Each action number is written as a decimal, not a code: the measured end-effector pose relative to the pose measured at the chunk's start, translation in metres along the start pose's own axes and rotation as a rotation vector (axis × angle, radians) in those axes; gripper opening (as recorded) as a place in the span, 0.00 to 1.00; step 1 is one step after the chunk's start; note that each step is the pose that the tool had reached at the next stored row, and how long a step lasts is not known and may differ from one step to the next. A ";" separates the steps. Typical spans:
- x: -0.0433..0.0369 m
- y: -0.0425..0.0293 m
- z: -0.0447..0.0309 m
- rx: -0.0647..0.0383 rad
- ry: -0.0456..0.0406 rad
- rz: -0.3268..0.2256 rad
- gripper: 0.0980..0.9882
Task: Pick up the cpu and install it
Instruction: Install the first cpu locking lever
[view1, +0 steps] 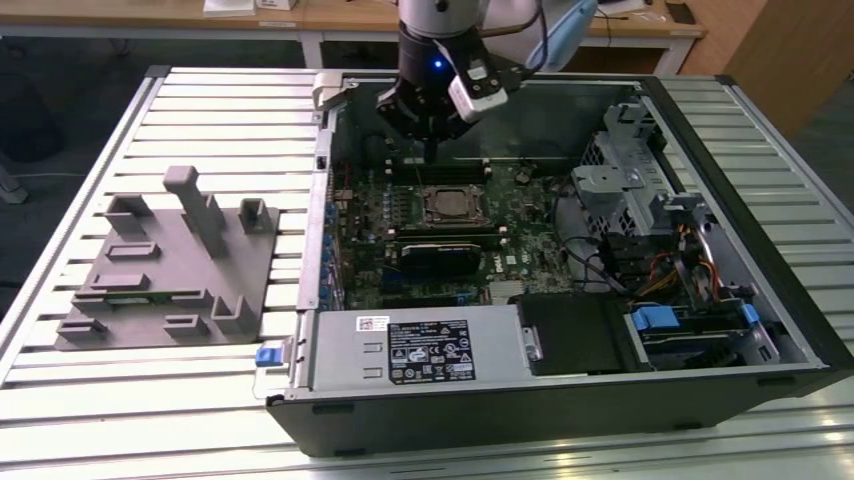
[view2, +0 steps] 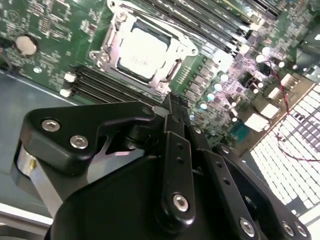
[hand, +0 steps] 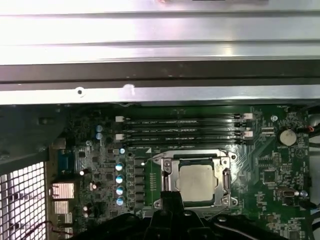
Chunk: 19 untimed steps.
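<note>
— What are you standing over?

— A work table of pale ribbed metal slats (view1: 200, 110), with wooden desks along the far edge of the room. On it lies an open black computer case (view1: 747, 380), its green motherboard (view1: 521, 215) facing up.

— And around the case?

— On the exterior view's left, close beside the case, a grey moulded tray with upright posts (view1: 167, 270) sits on the slats. Inside the case, nearest the exterior camera, is a grey rectangular box with a white label (view1: 414, 345). On the exterior view's right are a metal drive cage (view1: 627, 180) and a bundle of coloured cables (view1: 681, 265).

— Where is the small square cpu with the silvery-white top?

— The cpu (hand: 196, 181) lies flat inside the dark socket with its metal frame (hand: 225, 175), in the middle of the board. Long black memory sticks (hand: 182, 131) run just beside the socket.

— And your pincer?

— My black pincer (view2: 172, 112) hangs above the board near the socket, not touching it. The fingertips (view2: 175, 107) look drawn together with nothing between them. The case's metal wall stands close behind my wrist.
</note>
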<state>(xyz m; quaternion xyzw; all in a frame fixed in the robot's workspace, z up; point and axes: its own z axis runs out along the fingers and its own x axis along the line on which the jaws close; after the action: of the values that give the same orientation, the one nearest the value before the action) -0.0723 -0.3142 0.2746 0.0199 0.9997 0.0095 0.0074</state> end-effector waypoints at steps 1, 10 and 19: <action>0.0021 -0.0001 0.0004 0.000 0.0000 0.000 0.01; 0.0188 -0.0009 0.0043 0.000 0.0000 0.000 0.01; 0.0274 0.0026 0.0094 0.000 0.0001 0.000 0.01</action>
<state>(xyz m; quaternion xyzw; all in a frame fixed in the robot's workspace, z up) -0.0995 -0.3103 0.2649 0.0198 0.9997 0.0094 0.0074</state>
